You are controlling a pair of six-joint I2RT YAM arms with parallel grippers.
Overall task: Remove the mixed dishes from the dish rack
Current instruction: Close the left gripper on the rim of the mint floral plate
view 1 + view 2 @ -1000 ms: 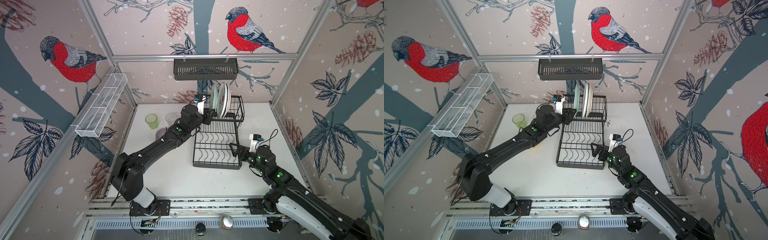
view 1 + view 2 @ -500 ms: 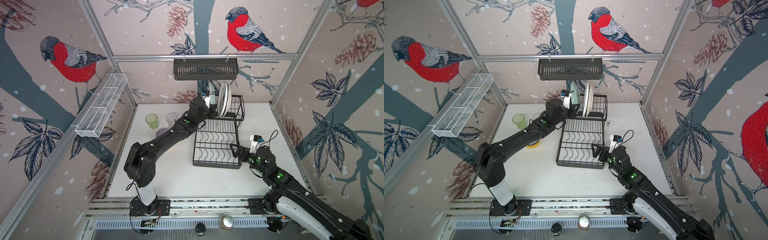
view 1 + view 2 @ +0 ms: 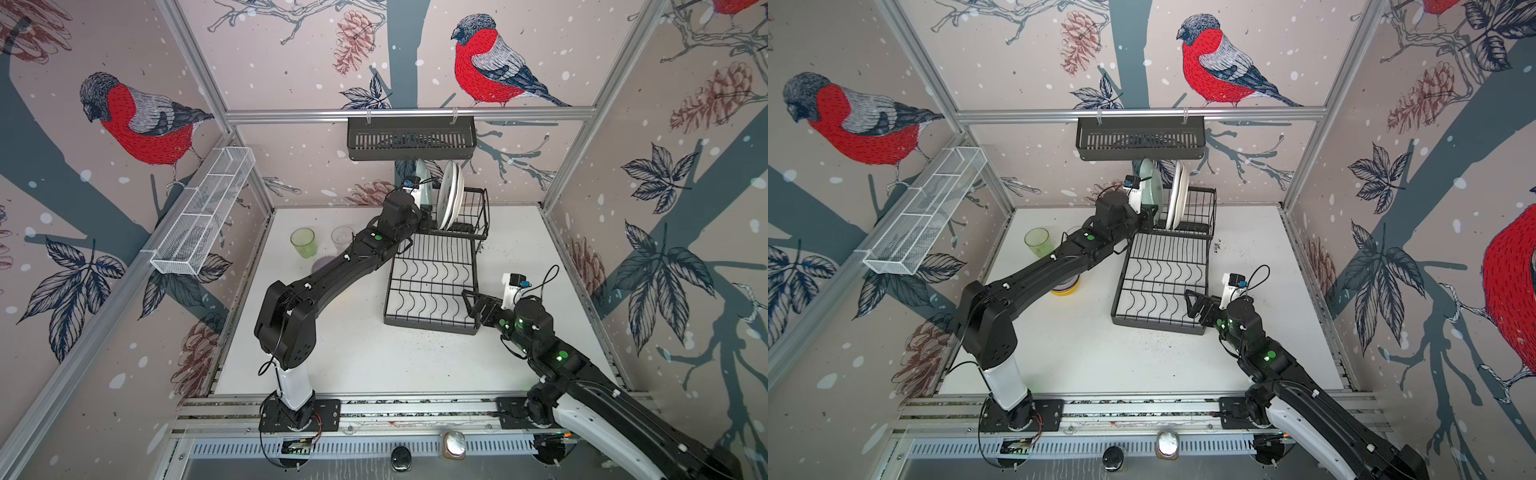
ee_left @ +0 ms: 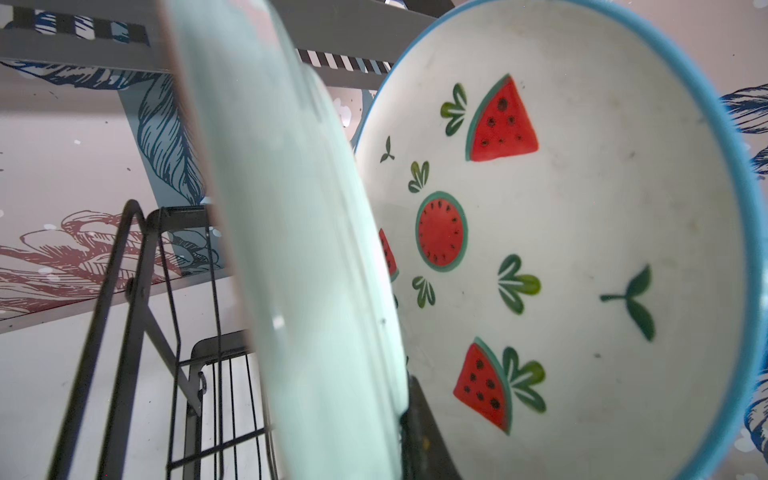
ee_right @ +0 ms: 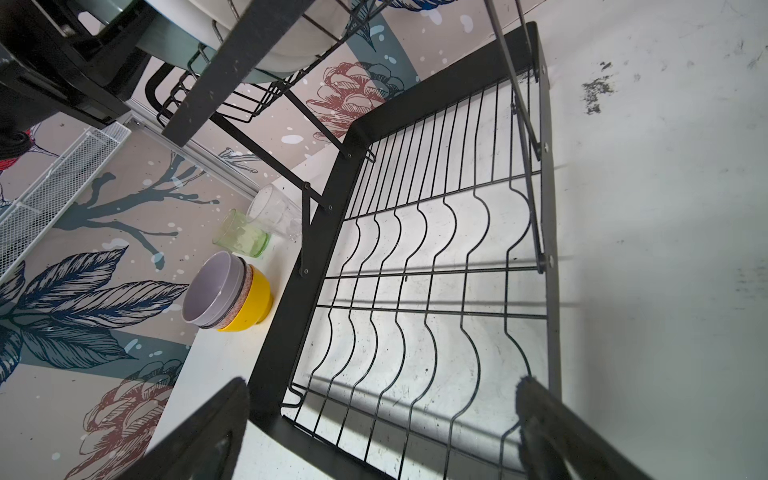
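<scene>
— Up on the raised tier, what does our left gripper (image 3: 1149, 217) hold?
— Its fingers (image 4: 419, 419) pinch the pale green plate (image 4: 291, 208) at its lower rim, it seems; we see only one pad. The patterned plate (image 4: 561, 249) stands beside it. Our right gripper (image 5: 380, 390) hangs wide open over the dish rack (image 3: 428, 326), at its near corner. Bowls (image 5: 232, 291), a green glass (image 3: 304, 243) and a clear glass (image 3: 342, 237) sit on the table (image 3: 374, 353) beside the rack.

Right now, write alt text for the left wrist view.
A pale green plate fills the centre edge-on, a dark gripper finger against its rim. Beside it stands a blue-rimmed white plate painted with watermelons; the black wire dish rack shows behind.
</scene>
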